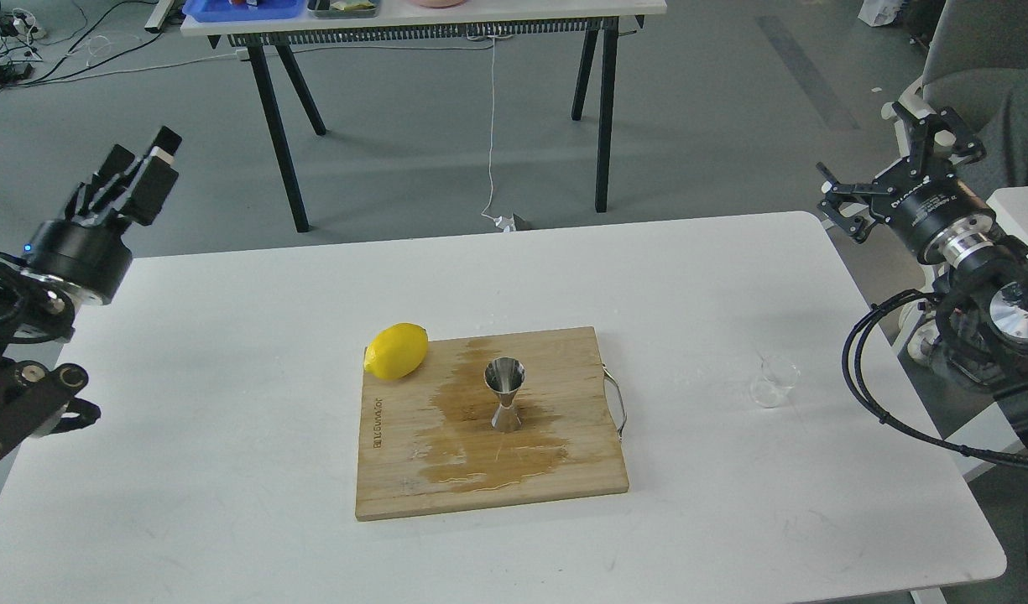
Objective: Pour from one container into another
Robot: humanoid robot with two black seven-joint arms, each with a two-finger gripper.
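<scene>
The clear glass cup stands upright on the white table near its right edge and looks empty. The steel jigger stands upright in the middle of a wooden cutting board, with a wet patch spread around it. My left gripper is raised beyond the table's far left corner, far from both, its fingers apart and empty. Off the table's right side, my right gripper is held high and open, well above and behind the cup.
A yellow lemon lies at the board's far left corner. A metal handle sticks out of the board's right side. A second table with a blue tray stands across the floor behind.
</scene>
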